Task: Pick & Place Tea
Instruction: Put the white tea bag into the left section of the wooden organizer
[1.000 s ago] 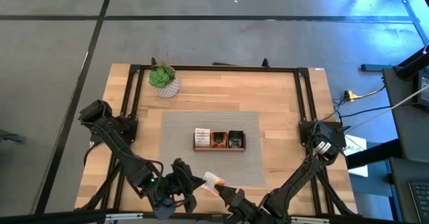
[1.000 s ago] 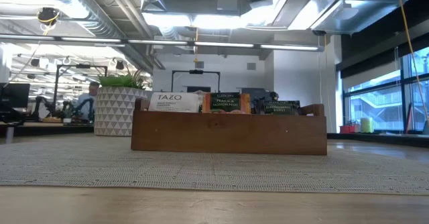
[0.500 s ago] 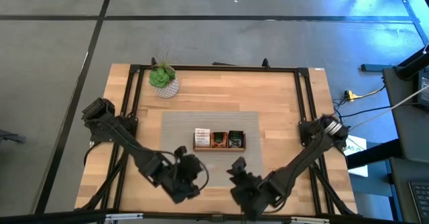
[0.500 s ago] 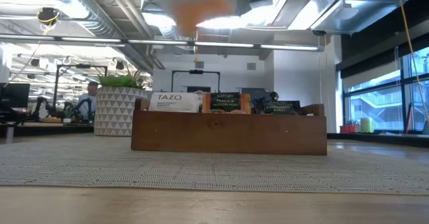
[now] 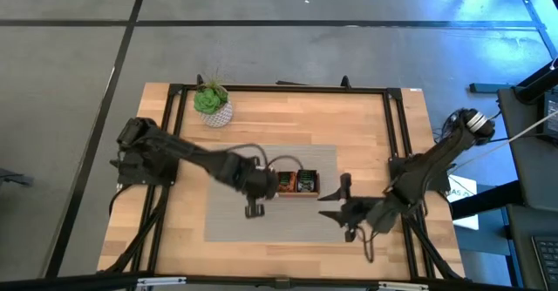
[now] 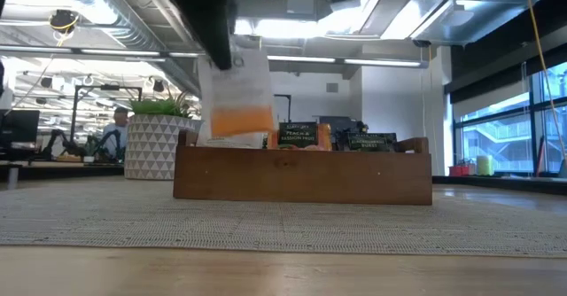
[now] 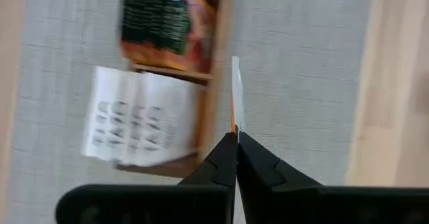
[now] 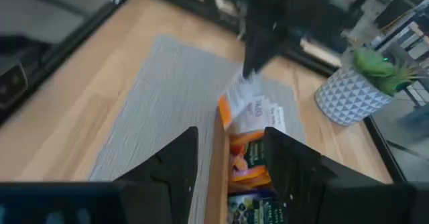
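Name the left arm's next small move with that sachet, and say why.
Probably lower the left end effector, shut on the white-and-orange sachet, toward the white-sachet compartment of the tray: the sachet hangs above that end, and the right end effector waits apart.

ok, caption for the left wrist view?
Left gripper pinches a white-and-orange tea sachet edge-on beside the wooden tray.

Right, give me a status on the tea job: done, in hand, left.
Done: the wooden tray already holds white, orange and dark sachets in its compartments. In hand: the left gripper is shut on a white-and-orange sachet, above the tray's white-sachet end. Left: lower and release it. The right gripper waits open over the mat.
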You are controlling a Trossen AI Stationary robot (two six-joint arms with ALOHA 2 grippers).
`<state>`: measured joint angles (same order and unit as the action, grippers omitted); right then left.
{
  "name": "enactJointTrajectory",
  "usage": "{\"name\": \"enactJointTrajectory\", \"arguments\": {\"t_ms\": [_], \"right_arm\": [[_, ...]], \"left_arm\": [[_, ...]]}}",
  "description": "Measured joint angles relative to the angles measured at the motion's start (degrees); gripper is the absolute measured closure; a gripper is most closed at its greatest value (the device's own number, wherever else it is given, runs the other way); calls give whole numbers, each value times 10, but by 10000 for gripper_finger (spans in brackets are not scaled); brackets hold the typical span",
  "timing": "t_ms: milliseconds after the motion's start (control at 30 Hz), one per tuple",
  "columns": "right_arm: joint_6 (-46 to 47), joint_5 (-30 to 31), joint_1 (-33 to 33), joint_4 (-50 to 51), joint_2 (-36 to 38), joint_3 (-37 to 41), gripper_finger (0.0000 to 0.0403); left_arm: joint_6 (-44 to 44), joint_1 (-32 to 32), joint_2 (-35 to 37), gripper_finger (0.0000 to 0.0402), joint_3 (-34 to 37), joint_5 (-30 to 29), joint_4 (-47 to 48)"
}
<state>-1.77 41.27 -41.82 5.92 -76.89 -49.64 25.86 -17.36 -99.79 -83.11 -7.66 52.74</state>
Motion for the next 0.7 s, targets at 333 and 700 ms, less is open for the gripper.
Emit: {"name": "enactJointTrajectory", "arguments": {"t_ms": [333,700], "right_arm": [[-32,18,19,-51,75,102,231],[37,25,78,-55,73,147,231]], "left_arm": [[-138,108,1,399,-52,93,109],[-176,117,-34,399,-52,122,94]]}}
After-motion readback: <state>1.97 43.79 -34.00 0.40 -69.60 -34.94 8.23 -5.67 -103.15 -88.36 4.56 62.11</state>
